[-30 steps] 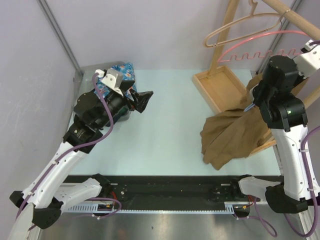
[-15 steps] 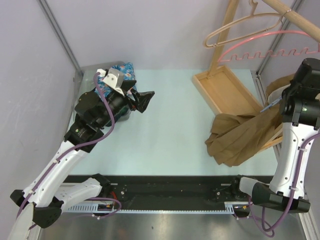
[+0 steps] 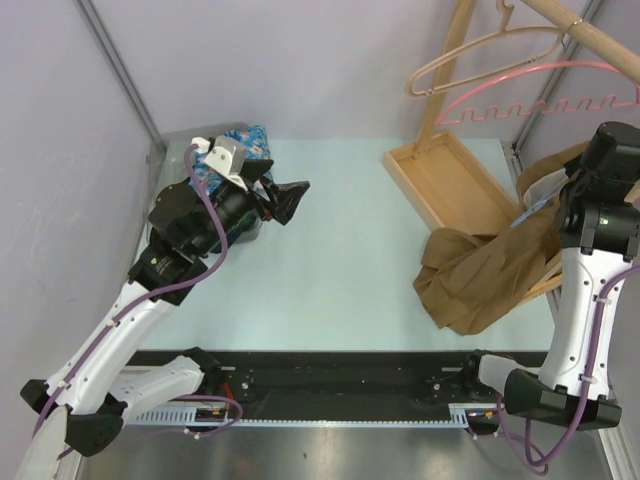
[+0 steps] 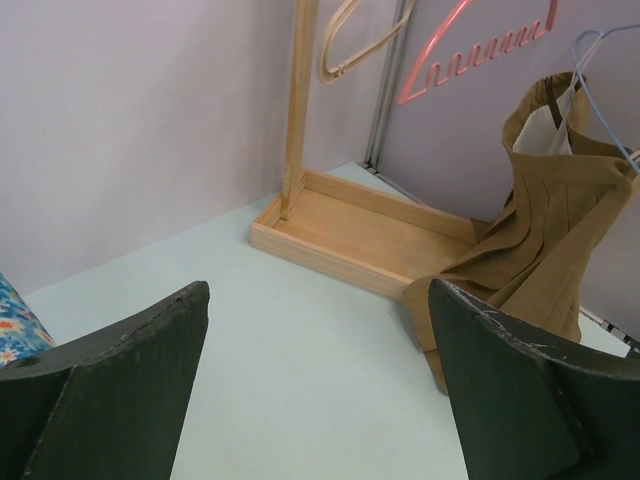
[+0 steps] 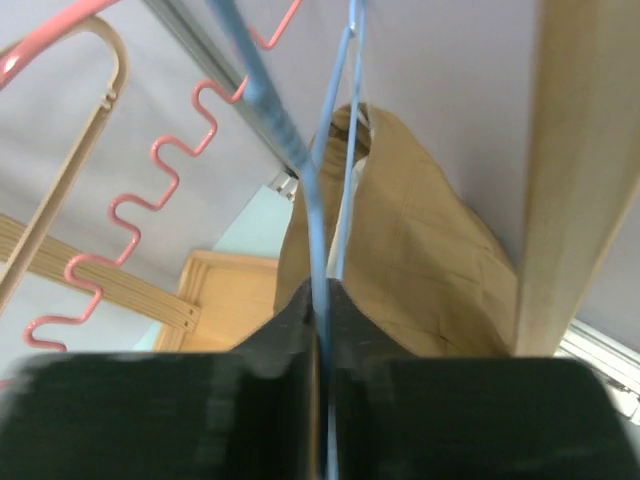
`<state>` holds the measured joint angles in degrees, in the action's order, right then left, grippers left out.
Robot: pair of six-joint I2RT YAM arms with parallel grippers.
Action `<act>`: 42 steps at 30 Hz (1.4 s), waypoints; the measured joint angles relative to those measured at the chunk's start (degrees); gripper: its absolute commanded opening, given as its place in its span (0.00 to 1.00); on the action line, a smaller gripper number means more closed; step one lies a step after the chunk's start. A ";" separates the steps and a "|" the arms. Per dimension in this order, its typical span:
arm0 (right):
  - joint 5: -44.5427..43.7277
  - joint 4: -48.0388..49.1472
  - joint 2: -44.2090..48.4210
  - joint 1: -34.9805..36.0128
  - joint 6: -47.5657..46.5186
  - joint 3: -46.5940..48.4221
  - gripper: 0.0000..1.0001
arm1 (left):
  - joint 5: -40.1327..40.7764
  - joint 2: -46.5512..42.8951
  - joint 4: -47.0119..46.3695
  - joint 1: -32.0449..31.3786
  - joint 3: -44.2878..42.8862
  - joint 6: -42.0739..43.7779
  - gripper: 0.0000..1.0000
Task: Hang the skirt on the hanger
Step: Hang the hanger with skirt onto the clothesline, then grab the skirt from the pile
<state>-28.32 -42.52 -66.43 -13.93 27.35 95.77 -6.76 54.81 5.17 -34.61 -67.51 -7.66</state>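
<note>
Evidently the right gripper (image 5: pixel 320 300) is pinched shut on the thin blue wire hanger (image 5: pixel 300 170), whose strands rise from between its fingers. The pleated tan-brown fabric skirt (image 3: pixel 480 280) hangs from that hanger by its waistband, with its lower folds heaped on the pale green table (image 3: pixel 350 250) against the shallow wooden tray base (image 3: pixel 450 180) of the rack. The left gripper (image 4: pixel 318 290) stands wide open with nothing in it, well apart over the far left of the table. The step looks like lowering the loaded hanger onto the round wooden rail (image 3: pixel 580 25). Doing it well probably means a firm pinch, a steady lowering until the rail takes the hanger's weight, and the hook turned toward the rail so the waistband does not slide off. Room is tight there: the pink wavy-barred hanger (image 3: pixel 540 100) and the beige hanger (image 3: pixel 480 55) occupy the rail nearby, and a wooden bar of the rack (image 5: pixel 570 170) crowds the right side. Open space lies leftward over the table.
</note>
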 measured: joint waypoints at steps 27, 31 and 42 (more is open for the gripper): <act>13.03 13.53 11.65 12.50 -10.91 12.31 0.81 | 13.09 3.32 6.71 8.31 1.95 -7.63 1.00; 17.51 17.25 4.68 28.13 -16.24 11.21 0.84 | 14.78 3.52 7.37 13.27 4.72 -10.23 0.95; 13.94 15.63 -16.94 53.86 -26.16 1.57 0.84 | 24.44 5.53 9.53 15.89 17.40 -13.62 0.86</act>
<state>-14.37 -26.89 -83.37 39.92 1.19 97.34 17.67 60.34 14.70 -18.72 -50.11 -21.28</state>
